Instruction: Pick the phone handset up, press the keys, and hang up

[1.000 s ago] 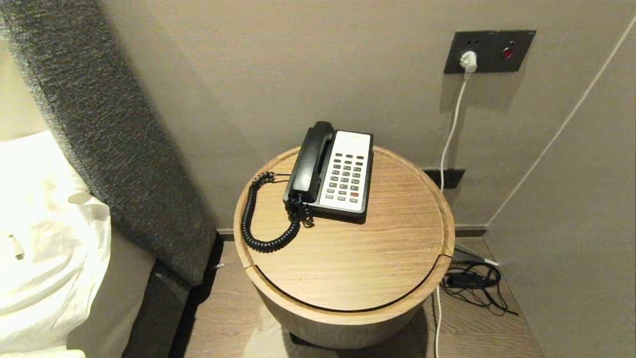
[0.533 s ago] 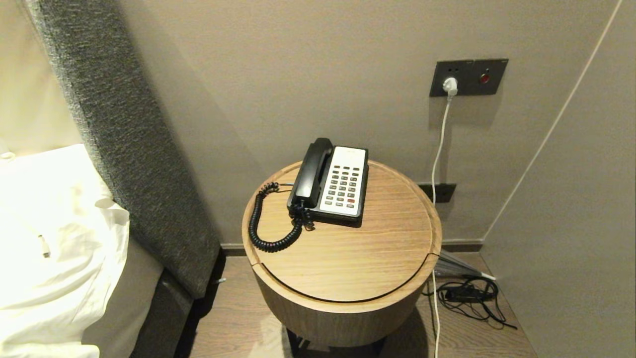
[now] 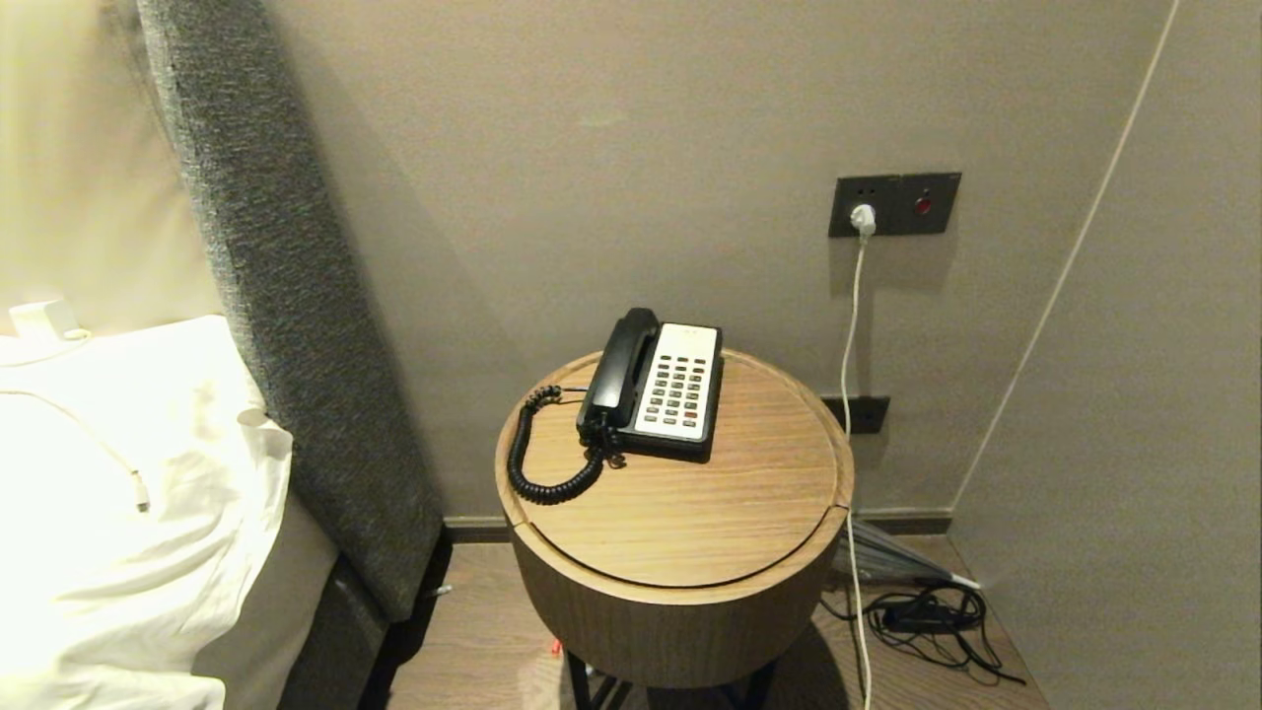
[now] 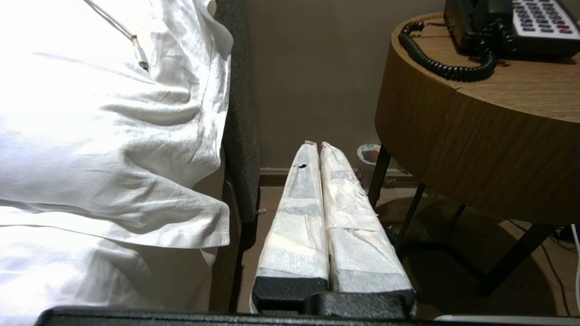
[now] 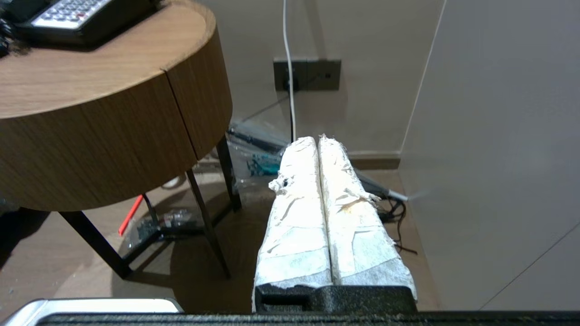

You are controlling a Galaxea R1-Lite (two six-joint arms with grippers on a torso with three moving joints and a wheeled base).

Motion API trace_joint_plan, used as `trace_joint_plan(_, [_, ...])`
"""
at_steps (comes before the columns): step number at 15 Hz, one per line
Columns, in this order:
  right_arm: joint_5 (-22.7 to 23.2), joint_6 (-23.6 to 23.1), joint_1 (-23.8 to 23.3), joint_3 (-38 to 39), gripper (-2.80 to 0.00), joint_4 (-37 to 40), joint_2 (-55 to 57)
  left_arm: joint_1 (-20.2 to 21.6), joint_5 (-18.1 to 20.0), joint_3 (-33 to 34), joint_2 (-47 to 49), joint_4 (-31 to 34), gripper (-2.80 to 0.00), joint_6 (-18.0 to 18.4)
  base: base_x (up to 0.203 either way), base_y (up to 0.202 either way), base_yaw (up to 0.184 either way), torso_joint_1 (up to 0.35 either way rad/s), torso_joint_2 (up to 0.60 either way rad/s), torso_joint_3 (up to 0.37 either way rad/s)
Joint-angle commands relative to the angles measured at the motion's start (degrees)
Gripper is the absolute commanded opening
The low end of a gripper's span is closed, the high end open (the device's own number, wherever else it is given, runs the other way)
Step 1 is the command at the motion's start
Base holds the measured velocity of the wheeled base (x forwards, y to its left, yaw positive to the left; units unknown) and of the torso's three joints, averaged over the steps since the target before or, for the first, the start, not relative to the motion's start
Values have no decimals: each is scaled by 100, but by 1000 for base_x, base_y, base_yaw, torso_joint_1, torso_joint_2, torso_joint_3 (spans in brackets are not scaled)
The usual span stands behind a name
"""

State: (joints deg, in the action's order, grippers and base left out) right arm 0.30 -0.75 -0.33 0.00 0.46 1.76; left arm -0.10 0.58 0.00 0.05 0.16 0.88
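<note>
Black handset (image 3: pixel 619 365) in its cradle, both grippers idle & empty.
Handset lies on phone base (image 3: pixel 672 396), at 9 o'clock of the keypad, on round wood table (image 3: pixel 690 513); coiled cord (image 3: pixel 540 463) loops at 8 o'clock. Left gripper (image 4: pixel 316 145) & right gripper (image 5: pixel 317 138) low beside table, fingers pressed together.

Long black plastic phone handset (image 3: pixel 619 366), resting in its cradle along the left side of a black desk phone base (image 3: pixel 680 446) with a white keypad panel (image 3: pixel 678 394), on the rear half of a round wooden bedside table (image 3: pixel 690 513). The handset lies flat, its length running from the table's back edge toward the front. A black coiled cord (image 3: pixel 537 463) leaves its near end, loops out to the left across the tabletop and curls back.
</note>
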Motion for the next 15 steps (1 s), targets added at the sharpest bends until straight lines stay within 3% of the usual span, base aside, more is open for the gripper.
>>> trace_joint_plan(1, [5, -4, 7, 0, -280, -2, 9, 1, 2, 0, 4, 2, -280, 0, 0, 0, 0, 2, 2, 211])
trace_joint_plan(4, [5, -4, 0, 0, -280, -2, 9, 1, 4, 0, 4, 2, -280, 23, 0, 0, 0, 3, 5, 182])
trace_joint_plan(15, [13, -13, -2, 0, -280, -10, 9, 1, 4, 0, 4, 2, -280, 44, 0, 0, 0, 1, 1, 16])
